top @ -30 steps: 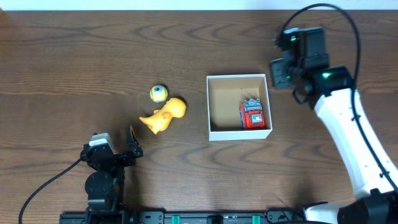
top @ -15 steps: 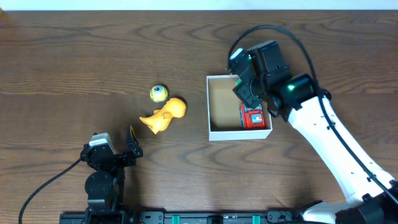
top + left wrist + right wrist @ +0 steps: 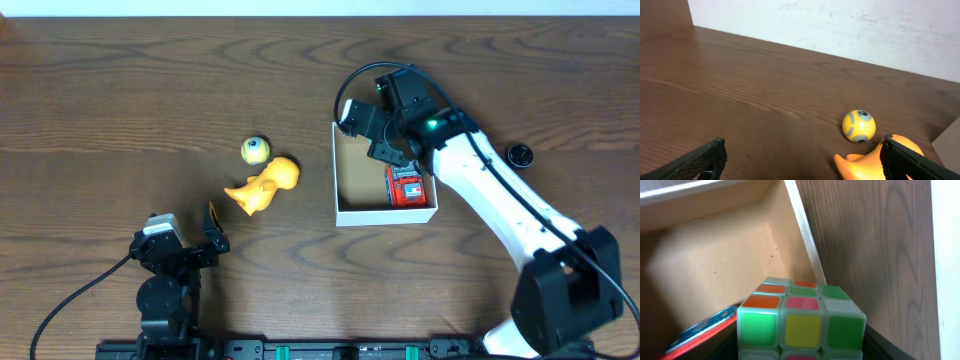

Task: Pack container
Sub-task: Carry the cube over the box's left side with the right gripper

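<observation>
The container (image 3: 336,176), a square white box with a brown inside, holds a red toy (image 3: 410,187) at its right side. My right gripper (image 3: 386,134) hangs over the box's far part, shut on a pale-framed colour cube (image 3: 800,325); the overhead view hides the cube. The right wrist view shows the box's white wall (image 3: 801,227) and the red toy (image 3: 692,336) below the cube. My left gripper (image 3: 182,228) is open and empty near the front left edge. An orange duck (image 3: 265,186) and a yellow ball (image 3: 255,150) lie left of the box.
A small black round thing (image 3: 518,154) lies on the table right of the box. In the left wrist view the ball (image 3: 858,125) and the duck (image 3: 865,162) sit ahead to the right of the open fingers (image 3: 802,160), before a white wall.
My right arm has swung left from beside the box's far right corner to above the box. The black round thing has come into view. The left arm has not moved.
</observation>
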